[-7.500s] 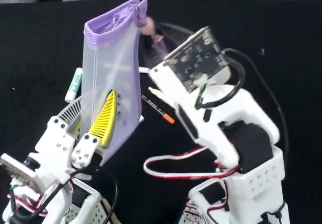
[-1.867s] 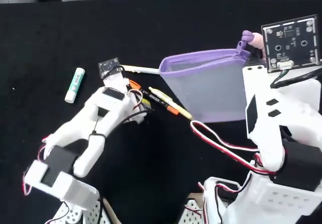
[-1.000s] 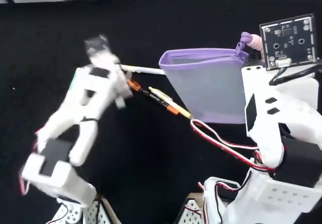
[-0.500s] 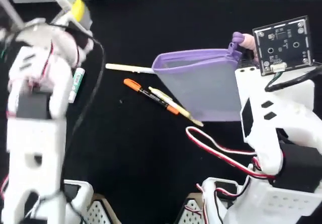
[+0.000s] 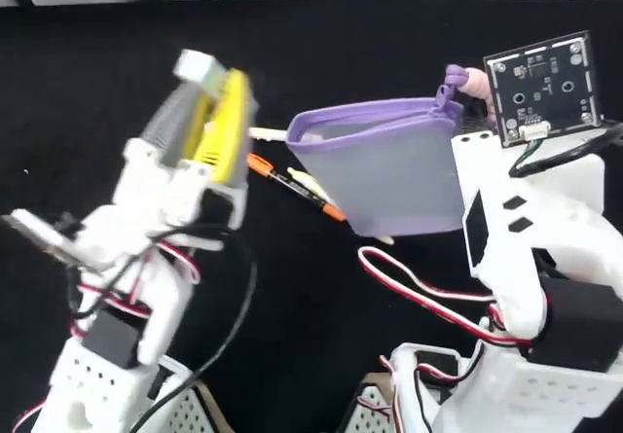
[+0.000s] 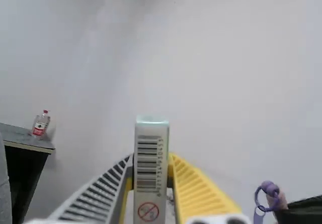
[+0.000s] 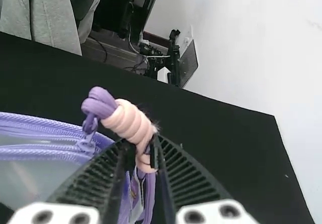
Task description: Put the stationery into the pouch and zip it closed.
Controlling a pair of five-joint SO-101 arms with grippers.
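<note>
Right gripper at centre of frame, close to camera. Dark ribbed fingers pinched together on zip pull. Pull is pink braided cord ending in purple loop, standing up past fingertips. Slider links pull to purple pouch. Two purple zip bands run side by side away from gripper toward frame edge, translucent wall beneath. Black table beyond gripper. White wall behind table. Dark equipment and cables far in background.
</note>
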